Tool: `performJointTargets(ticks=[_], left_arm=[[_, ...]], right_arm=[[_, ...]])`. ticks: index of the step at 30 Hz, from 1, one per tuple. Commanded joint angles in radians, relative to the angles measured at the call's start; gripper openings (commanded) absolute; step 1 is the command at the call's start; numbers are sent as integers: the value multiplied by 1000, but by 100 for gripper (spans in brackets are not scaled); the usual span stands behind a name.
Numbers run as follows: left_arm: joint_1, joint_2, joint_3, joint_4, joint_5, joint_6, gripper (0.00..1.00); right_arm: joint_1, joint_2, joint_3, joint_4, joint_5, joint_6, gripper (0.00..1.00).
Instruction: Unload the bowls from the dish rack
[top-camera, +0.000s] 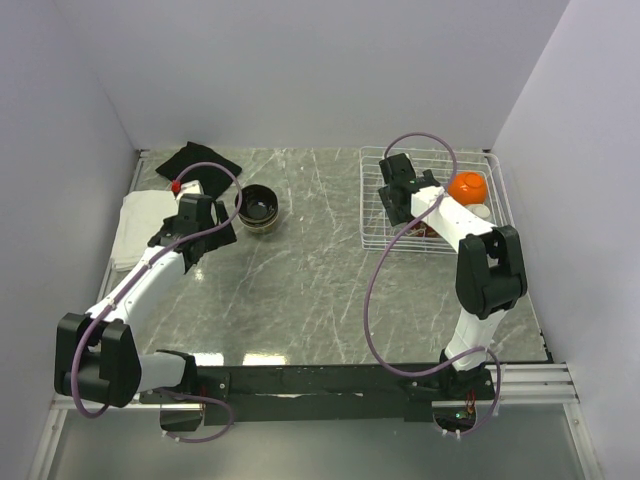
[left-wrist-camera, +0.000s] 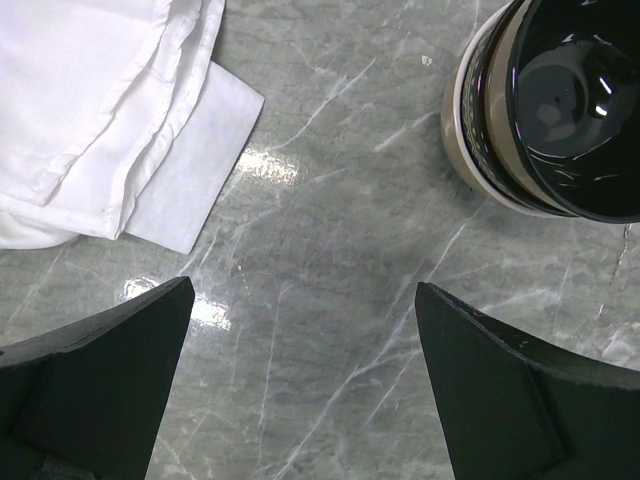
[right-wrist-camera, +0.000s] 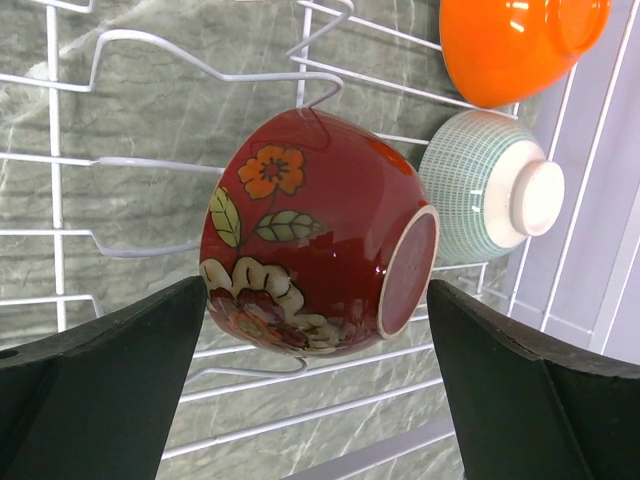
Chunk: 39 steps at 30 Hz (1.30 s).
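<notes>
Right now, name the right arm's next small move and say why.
Probably ease the right gripper forward around the red floral bowl, then close. The gripper stands open, and the bowl lies on its side in the dish rack, centred between the gripper's fingers and not yet gripped.

Table top (left-wrist-camera: 330, 260): polished grey marble-look, reflective. Folded cloth (left-wrist-camera: 80, 100): white fabric, matt. Dish rack (right-wrist-camera: 150, 161): smooth white coated wire. Red floral bowl (right-wrist-camera: 310, 230): glossy glaze. Black bowl (left-wrist-camera: 575, 100): glossy.
</notes>
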Motion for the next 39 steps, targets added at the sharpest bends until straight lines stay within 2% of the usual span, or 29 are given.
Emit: performJointTargets(ticks=[1,18,24,28,36,39], left_arm=[[2,-2,30,31,4,6,99],[2,-2,29,32,9,7,100],[0,5,32,32,14,7,100],[2,4,29,32,12,7,100],[0,4,29,31,11,7,100],[2,4,32,31,12,7,100]], right_arm=[[-5,-1,-23,29,-33,-59,100],[-73,-37,-50,104,-195,-22,100],[-74,-22,-54,103,-168,-2,100],[-78,-10,-71,112,-223,7,100],[-108,-10,-86,118,-223,43,100],[-107,-13,-65,92,-182,46,95]])
